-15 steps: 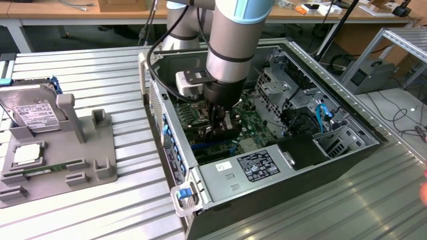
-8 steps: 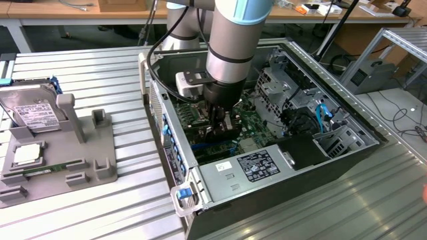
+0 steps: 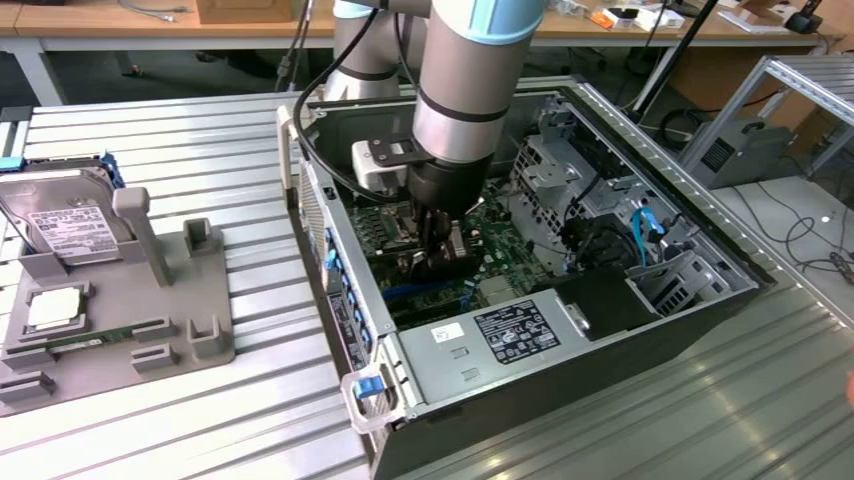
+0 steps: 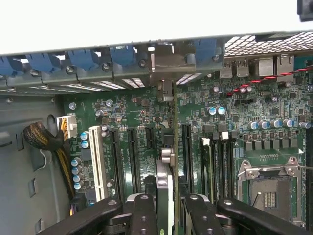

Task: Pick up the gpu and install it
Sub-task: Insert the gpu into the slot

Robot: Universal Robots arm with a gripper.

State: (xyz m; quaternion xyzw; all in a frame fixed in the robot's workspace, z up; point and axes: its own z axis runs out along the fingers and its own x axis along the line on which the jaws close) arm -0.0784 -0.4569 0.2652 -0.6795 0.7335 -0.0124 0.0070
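Inside the open computer case [image 3: 627, 130], my gripper [image 3: 435, 256] reaches down over the green motherboard [image 3: 501, 245]. It is shut on the gpu [image 3: 447, 270], a thin dark card held on edge. In the wrist view the gpu [image 4: 175, 127] runs edge-on between my two black fingers [image 4: 144, 213], in line with the long black expansion slots [image 4: 186, 147]. Its silvery bracket [image 4: 168, 66] sits against the case's rear wall among the blue slot latches [image 4: 83, 58]. Whether the card's lower edge is down in a slot I cannot tell.
A grey fixture [image 3: 174, 290] on the exterior view's left holds a hard drive [image 3: 54, 215] and a green memory stick [image 3: 100, 340]. In the case are the power supply [image 3: 514, 330], a drive cage [image 3: 667, 280], a cable bundle [image 4: 41, 137] and the CPU socket [image 4: 266, 186].
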